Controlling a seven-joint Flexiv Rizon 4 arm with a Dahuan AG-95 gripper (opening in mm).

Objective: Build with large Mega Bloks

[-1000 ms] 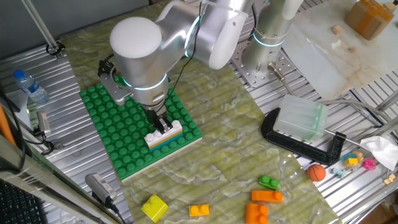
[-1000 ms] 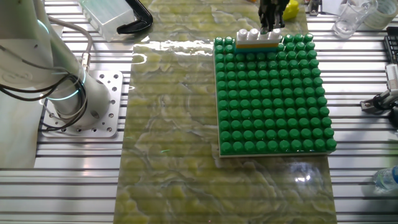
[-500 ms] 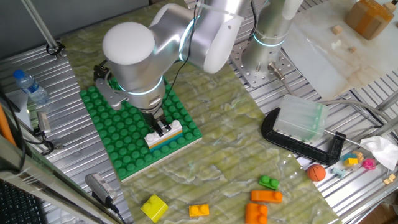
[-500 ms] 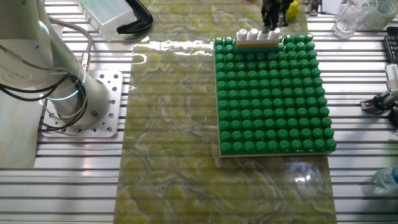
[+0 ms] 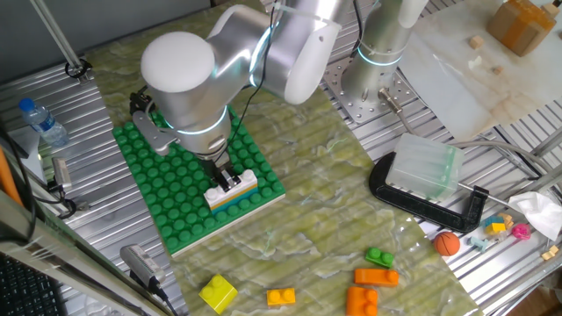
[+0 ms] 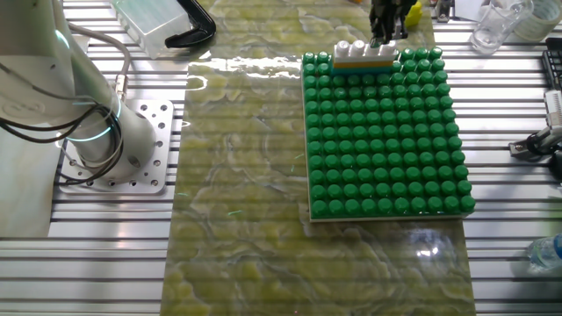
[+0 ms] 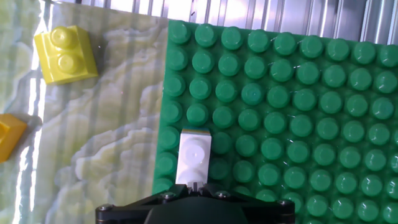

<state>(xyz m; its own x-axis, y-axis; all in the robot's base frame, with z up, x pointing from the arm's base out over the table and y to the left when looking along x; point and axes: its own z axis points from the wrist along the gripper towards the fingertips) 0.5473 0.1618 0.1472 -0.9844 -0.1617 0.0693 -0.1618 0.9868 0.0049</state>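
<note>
1 pincer (image 5: 226, 178) atop white brick (image 5: 234, 189) on baseplate (image 5: 167, 189); grip state unclear.

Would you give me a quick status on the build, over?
Gripper down on the white brick, grip state unclear. Stack seated at the green baseplate's edge. Nothing in the way.
</note>
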